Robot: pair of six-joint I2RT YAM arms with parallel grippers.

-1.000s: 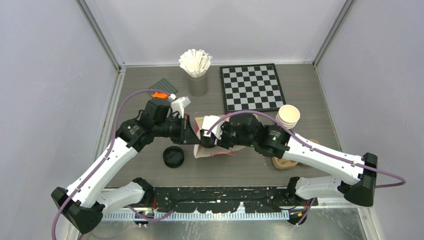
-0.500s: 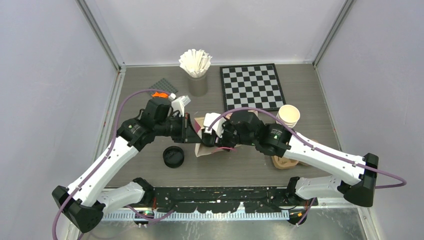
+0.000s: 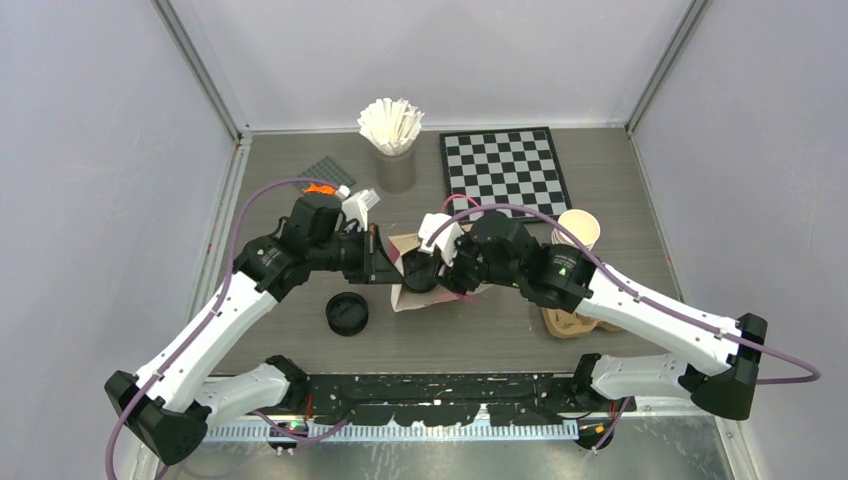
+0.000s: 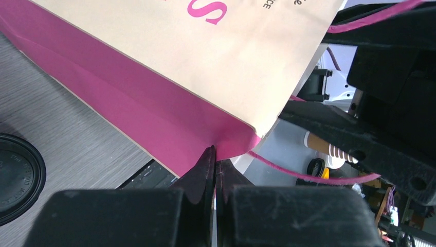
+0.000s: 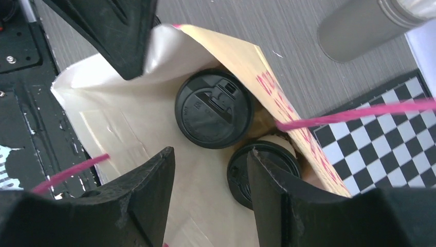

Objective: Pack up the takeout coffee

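Top external: left gripper (image 3: 390,268) and right gripper (image 3: 428,272) meet at the paper bag (image 3: 410,300) mid-table.

Left wrist: left jaws fully closed on the bag's pink side fold, right at its corner. The fingers (image 4: 203,170) are pressed together with only paper between them.

Right wrist: right gripper (image 5: 211,157) sits over the bag mouth with jaws spread wide and nothing held. A left-gripper finger shows at 11 o'clock, holding the bag rim.

Takeout coffee: two cups stand inside the bag, only their black lids visible.
- First cup (image 5: 213,109) is close to the printed bag wall, at 12 o'clock from the right fingertips.
- Second cup (image 5: 237,177) is just beside it at 5 o'clock, partly hidden behind the right-hand finger. Can't tell if the lids touch.
- A pink handle (image 5: 360,110) runs off toward 3 o'clock.

Rest of the table, top view, clock positions from the bag:
- Loose black lid (image 3: 347,313) at 8 o'clock, near but apart.
- Pulp carrier (image 3: 565,323) at 4 o'clock, partly under the right arm.
- Paper cup stack (image 3: 577,230) at 2 o'clock.
- Chessboard (image 3: 503,175) at 1 o'clock.
- Grey holder of white sticks (image 3: 392,130) at 12 o'clock.
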